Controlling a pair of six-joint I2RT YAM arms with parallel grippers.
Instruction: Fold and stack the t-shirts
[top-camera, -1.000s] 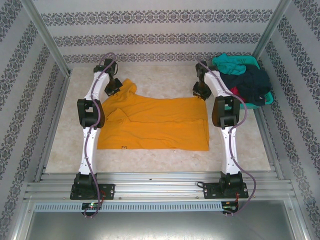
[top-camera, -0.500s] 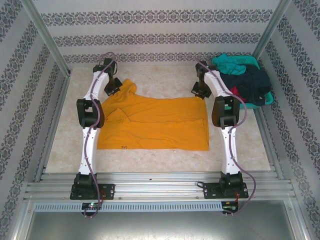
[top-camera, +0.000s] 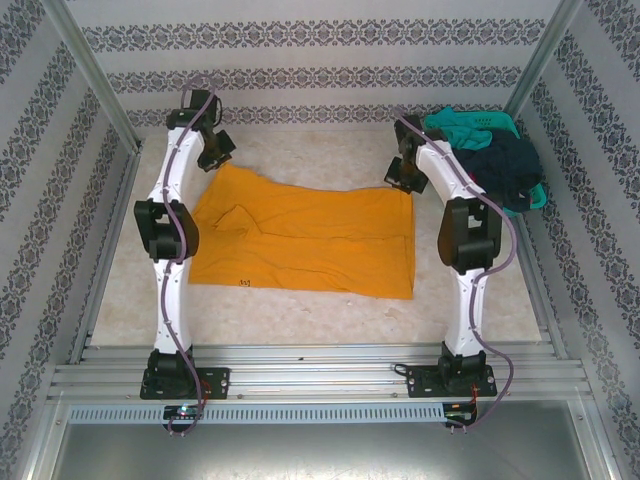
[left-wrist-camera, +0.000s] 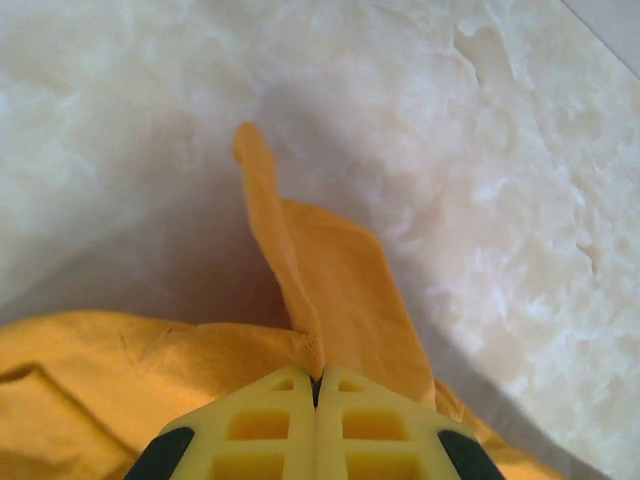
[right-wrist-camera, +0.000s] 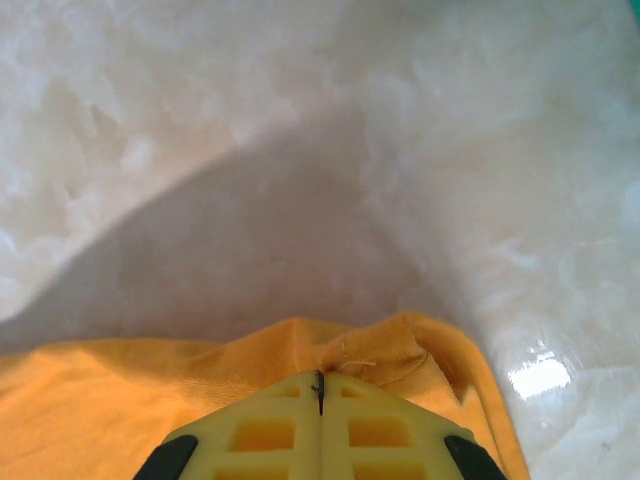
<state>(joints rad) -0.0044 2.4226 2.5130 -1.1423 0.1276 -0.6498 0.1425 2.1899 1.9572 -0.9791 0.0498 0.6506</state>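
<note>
From the overhead camera I have the orange-yellow short-sleeved cloth t-shirt (top-camera: 310, 235) spread mostly flat on the pale marbled table (top-camera: 330, 150), to the left of the rigid teal plastic mesh basket (top-camera: 538, 193) that sits at the far right corner. The basket holds a crumpled teal cloth shirt (top-camera: 460, 130) and a dark navy cloth shirt (top-camera: 500, 160), both heaped over its rim. My right gripper (top-camera: 400, 180) is at the far corner of the orange-yellow shirt nearest the basket, with the right arm running between the shirt and the basket. My left gripper (top-camera: 222, 160) is at the far corner of the same shirt, the one well away from the basket. On the left wrist camera the left gripper (left-wrist-camera: 316, 385) has its yellow fingers pressed together on a raised ridge of the shirt (left-wrist-camera: 340, 290), which stands up off the table and tapers to a point beyond the fingertips. On the right wrist camera the right gripper (right-wrist-camera: 320, 385) is likewise closed tight, its tips pinching a bunched corner of the shirt (right-wrist-camera: 150, 400) with a few loose threads showing at the hem. A small label (top-camera: 243, 283) lies on the shirt's near edge, on the side away from the basket
</note>
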